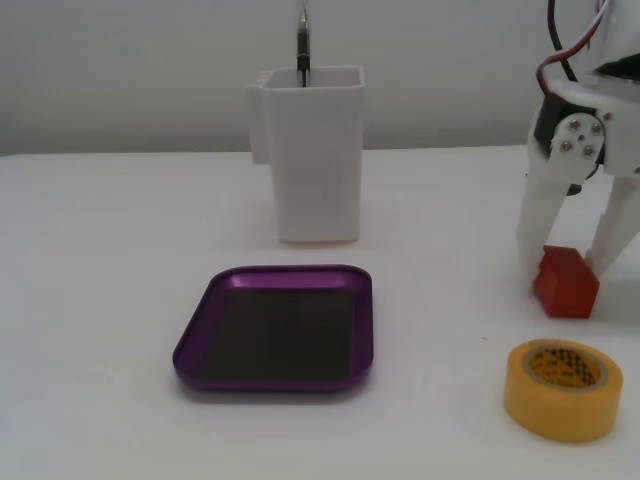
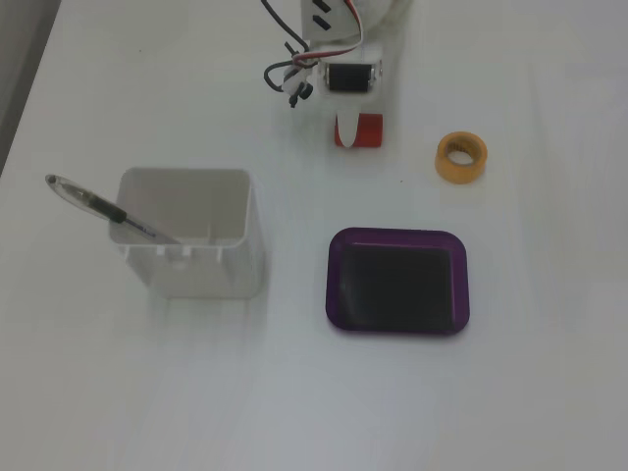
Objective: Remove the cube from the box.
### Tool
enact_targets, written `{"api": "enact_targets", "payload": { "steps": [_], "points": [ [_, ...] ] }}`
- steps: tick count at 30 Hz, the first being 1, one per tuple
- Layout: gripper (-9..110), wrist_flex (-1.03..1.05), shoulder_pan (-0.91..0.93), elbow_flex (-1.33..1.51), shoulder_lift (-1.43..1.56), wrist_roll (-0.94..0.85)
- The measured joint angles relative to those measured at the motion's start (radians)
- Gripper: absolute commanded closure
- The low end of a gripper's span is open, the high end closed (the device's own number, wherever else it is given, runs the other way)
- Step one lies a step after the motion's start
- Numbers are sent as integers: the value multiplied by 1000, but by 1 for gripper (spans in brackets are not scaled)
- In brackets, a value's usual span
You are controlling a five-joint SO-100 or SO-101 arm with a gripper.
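The red cube (image 1: pixel 566 284) sits at table level at the right of a fixed view, outside the purple box (image 1: pixel 200 340), which is empty with its dark bottom showing. My gripper (image 1: pixel 568 268) comes down from above with its white fingers only a little open, right by the cube. In the other fixed view the cube (image 2: pixel 361 130) lies under the arm, one finger (image 2: pixel 342 128) against its left side. The box (image 2: pixel 336 294) lies well below it in that view.
A tall white container (image 1: pixel 318 160) holding a pen (image 2: pixel 98 208) stands behind the box. A yellow tape roll (image 1: pixel 562 390) lies just in front of the cube, and it also shows to the cube's right (image 2: pixel 461 157). Red and black wires (image 1: pixel 560 60) hang by the arm.
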Motion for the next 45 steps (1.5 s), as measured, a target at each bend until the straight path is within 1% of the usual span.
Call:
{"api": "enact_targets", "payload": {
  "steps": [6, 12, 17, 23, 28, 37, 41, 45],
  "points": [
    [92, 20, 0, 0, 0, 2],
    [92, 181, 3, -150, 69, 2],
    [93, 253, 3, -255, 218, 2],
    [93, 276, -11, -259, 509, 2],
    [93, 322, -5, -98, 808, 2],
    [93, 330, -3, 422, 1328, 5],
    [93, 333, -6, 571, 1362, 11],
    [93, 333, -6, 611, 1362, 83]
  ]
}}
